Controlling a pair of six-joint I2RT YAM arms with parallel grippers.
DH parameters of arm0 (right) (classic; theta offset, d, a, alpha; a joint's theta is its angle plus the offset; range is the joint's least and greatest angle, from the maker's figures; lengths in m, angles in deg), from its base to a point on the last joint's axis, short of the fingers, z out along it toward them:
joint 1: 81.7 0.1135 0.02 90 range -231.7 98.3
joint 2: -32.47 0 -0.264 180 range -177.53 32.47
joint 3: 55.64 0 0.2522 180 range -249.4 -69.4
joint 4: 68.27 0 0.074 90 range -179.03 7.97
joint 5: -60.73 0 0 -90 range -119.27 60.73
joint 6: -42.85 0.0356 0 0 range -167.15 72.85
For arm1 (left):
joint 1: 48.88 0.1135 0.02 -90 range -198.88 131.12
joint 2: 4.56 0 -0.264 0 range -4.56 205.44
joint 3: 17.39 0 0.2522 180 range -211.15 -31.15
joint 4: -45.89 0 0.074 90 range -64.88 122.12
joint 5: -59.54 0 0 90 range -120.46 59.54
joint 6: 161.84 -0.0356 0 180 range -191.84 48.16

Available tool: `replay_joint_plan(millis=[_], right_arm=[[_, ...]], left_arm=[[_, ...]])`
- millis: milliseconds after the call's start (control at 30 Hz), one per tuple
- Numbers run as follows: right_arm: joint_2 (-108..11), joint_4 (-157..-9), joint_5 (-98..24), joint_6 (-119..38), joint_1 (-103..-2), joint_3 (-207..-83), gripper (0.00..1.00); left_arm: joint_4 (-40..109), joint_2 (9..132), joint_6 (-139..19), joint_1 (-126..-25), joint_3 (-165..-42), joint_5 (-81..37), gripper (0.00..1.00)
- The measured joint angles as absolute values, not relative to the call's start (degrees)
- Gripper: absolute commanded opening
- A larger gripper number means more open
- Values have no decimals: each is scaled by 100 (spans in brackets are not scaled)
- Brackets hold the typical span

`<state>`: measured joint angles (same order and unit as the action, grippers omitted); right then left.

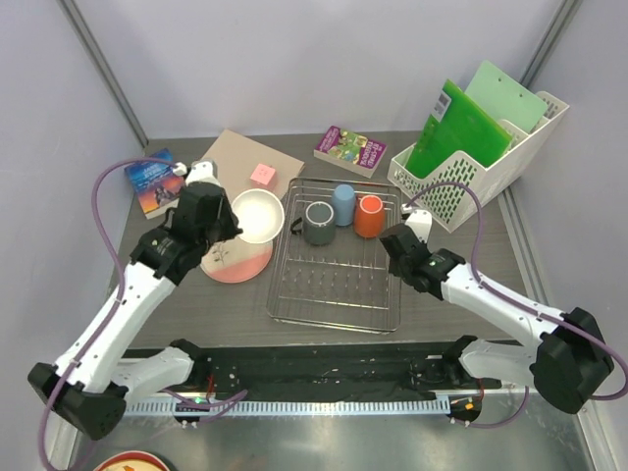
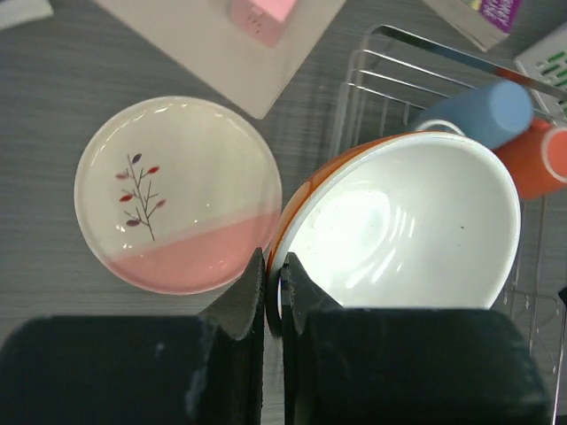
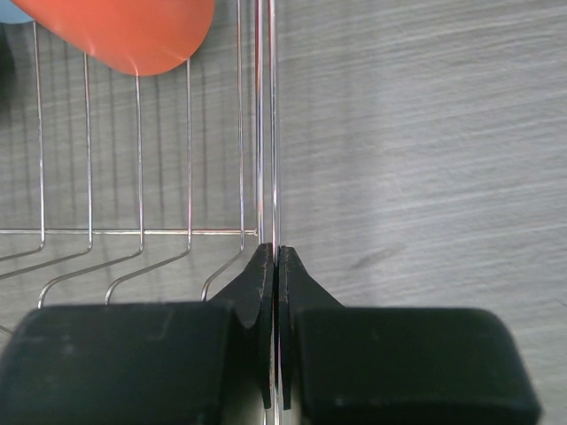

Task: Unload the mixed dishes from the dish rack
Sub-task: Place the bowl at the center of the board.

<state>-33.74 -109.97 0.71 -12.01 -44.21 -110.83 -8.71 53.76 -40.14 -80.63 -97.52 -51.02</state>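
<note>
1. Dish rack (image 1: 334, 285): silver wire with a grid bottom, at the centre of the top view on the grey table (image 1: 235, 309).
2. Dark grey mug (image 1: 318, 224), light blue cup (image 1: 343, 204) and orange mug (image 1: 369, 216): in the rack, in a row along its upper edge. Grey is leftmost, blue in the middle and orange rightmost.
3. Pink round plate (image 2: 177, 195): lies flat on the table just left of the rack and outside it. It is half cream, half pink, with a twig motif.
4. Small white bowl (image 2: 407, 221): white inside, orange on the outer wall, at the rack's upper left corner. In the top view it overlaps the plate's upper edge. I cannot tell whether it touches the plate.
5. Left gripper (image 2: 275, 279): mine, clamped on the bowl's near rim, one finger inside and one outside.
6. Right gripper (image 3: 273, 266): mine, pinched tight on the rack's right side wire, below the orange mug in the top view.
7. Tan board (image 1: 245, 157) with a pink block (image 1: 262, 175): upper left of centre.
8. Blue book (image 1: 149, 182): far left. Purple book (image 1: 350, 150): top centre.
9. White perforated holder (image 1: 471, 182) with green folders (image 1: 456, 132): upper right.
</note>
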Motion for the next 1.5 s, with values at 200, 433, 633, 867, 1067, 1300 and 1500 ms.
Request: replay_joint_plan(millis=[200, 433, 633, 867, 1067, 1300, 1500], right_arm=[[-3093, -11314, 127, -1212, -4421, -10958, 1], [-3058, -11290, 156, -1214, -4421, -10903, 1], [-3097, -11190, 143, -1238, -4432, -10903, 1], [-3127, -11100, 143, -1293, -4432, -10897, 1], [-3130, -10984, 138, -1324, -4432, -10855, 1], [-3171, -10866, 114, -1365, -4434, -10849, 1], [-3200, -10825, 103, -1389, -4438, -10849, 4]], left_arm=[[-1011, 5757, -3288, -6352, -9097, -3869, 0], [-1075, 6412, -2884, -5814, -8583, -3358, 0], [-734, 7000, -2755, -5545, -8579, -3122, 0], [-334, 7614, -2753, -5060, -8467, -3080, 0], [-172, 7794, -2821, -4920, -8323, -3194, 0], [-69, 7916, -2928, -4922, -8332, -3240, 35], [-82, 7870, -2928, -4922, -8332, -3251, 73]])
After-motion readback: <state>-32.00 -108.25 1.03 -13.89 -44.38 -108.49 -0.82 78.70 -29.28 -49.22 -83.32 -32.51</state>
